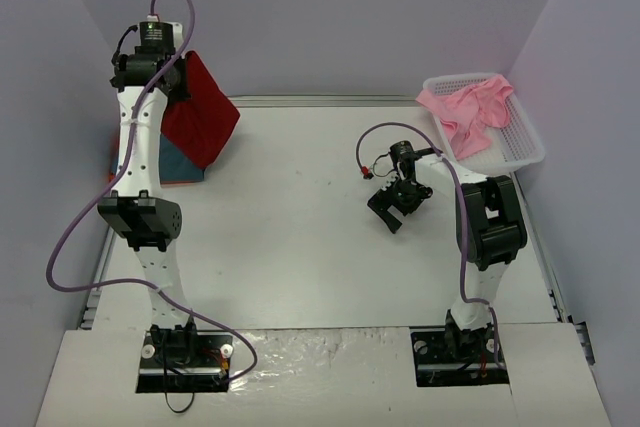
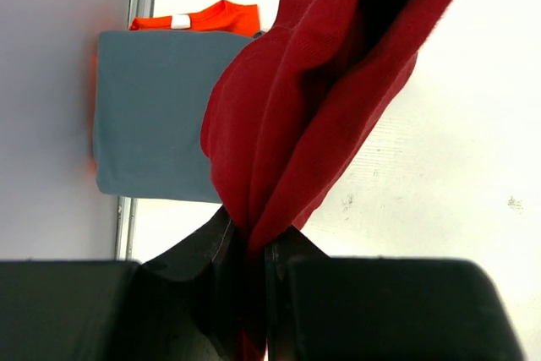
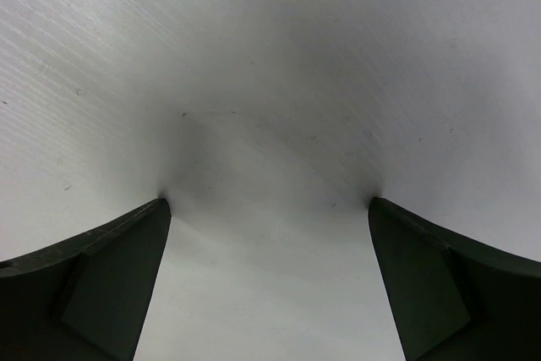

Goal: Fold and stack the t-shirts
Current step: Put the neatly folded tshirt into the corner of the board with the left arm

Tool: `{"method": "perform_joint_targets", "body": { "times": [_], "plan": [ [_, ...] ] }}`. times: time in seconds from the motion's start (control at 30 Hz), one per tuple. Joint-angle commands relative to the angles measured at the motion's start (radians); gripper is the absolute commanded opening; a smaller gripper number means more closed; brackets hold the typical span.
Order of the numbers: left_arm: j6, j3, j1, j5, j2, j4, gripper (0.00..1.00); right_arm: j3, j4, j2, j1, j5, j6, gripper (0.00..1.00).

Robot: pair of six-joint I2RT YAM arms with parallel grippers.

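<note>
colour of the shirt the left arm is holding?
Dark red shirt, pinched in the left end effector. Left wrist view shows it best.

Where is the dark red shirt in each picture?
Top external: the dark red shirt hangs at upper left, held up by the left gripper.
Left wrist: it fills the middle, pinched between the fingers at the bottom.
Right wrist: not in it, only bare table and open fingers.
Shared landmark: the folded teal-blue shirt under the red one, seen from top and left wrist.

Orange t-shirt (image 2: pixel 207 17) mostly hidden under teal-blue t-shirt (image 2: pixel 156 112), behind dark red t-shirt (image 2: pixel 313 107).
</note>
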Motion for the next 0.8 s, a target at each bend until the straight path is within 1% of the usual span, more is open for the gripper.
{"method": "perform_joint_targets", "body": {
  "times": [0.0,0.33,0.47,0.5,0.57,0.77],
  "plan": [
    [-0.006,0.010,0.006,-0.010,-0.084,0.038,0.02,-0.096,-0.013,0.142,-0.003,0.131,-0.030,1.00],
    [0.012,-0.062,0.008,-0.050,-0.090,0.095,0.02,-0.099,-0.011,0.158,-0.003,0.134,-0.030,1.00],
    [0.025,-0.123,0.006,-0.059,-0.092,0.131,0.02,-0.102,-0.011,0.164,-0.008,0.135,-0.031,1.00],
    [0.026,-0.134,0.038,-0.060,-0.092,0.139,0.02,-0.103,-0.011,0.165,-0.008,0.134,-0.031,1.00],
    [0.038,-0.148,0.043,-0.068,-0.089,0.162,0.02,-0.103,-0.011,0.168,-0.009,0.134,-0.031,1.00],
    [0.060,-0.127,0.061,-0.085,-0.041,0.182,0.02,-0.103,-0.011,0.193,-0.012,0.138,-0.031,1.00]
  ]
}}
